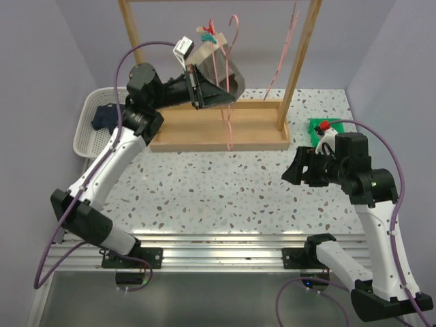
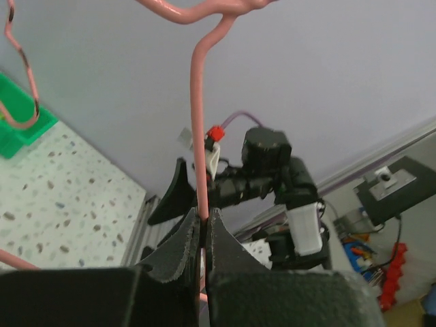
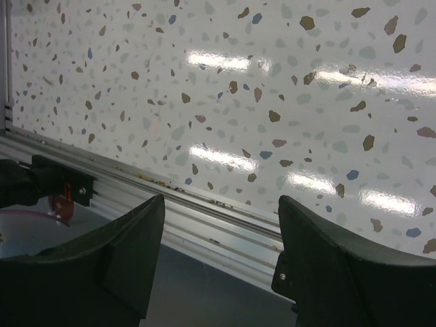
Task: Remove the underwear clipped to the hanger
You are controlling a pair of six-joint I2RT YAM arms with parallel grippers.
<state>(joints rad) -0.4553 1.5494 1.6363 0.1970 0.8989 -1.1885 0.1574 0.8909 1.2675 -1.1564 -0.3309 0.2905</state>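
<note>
At the far left a white basket point(image 1: 85, 124) is placed on the speckled table point(image 1: 225, 184), and the dark navy briefs point(image 1: 105, 116) are seen lying inside it. The left arm is stretched up towards the wooden rack point(image 1: 300, 68). In the left wrist view the left gripper point(image 2: 203, 216) is pressed together on the thin wire of a pink wire hanger point(image 2: 197, 122), which runs upright between the two fingers. Just beside this gripper, in the top view, the grey briefs point(image 1: 230, 78) with the beige waistband are hung from the same hanger, above the base of the rack. A small green clip point(image 1: 210, 39) is seen at their upper edge. Further right a second pink hanger point(image 1: 286, 51) is hung near the right post, and a green box point(image 1: 317, 127) is placed beside the rack. The right gripper point(image 3: 221, 199) is held well above the right side of the table; its fingers are kept apart and nothing is held between them.
</note>
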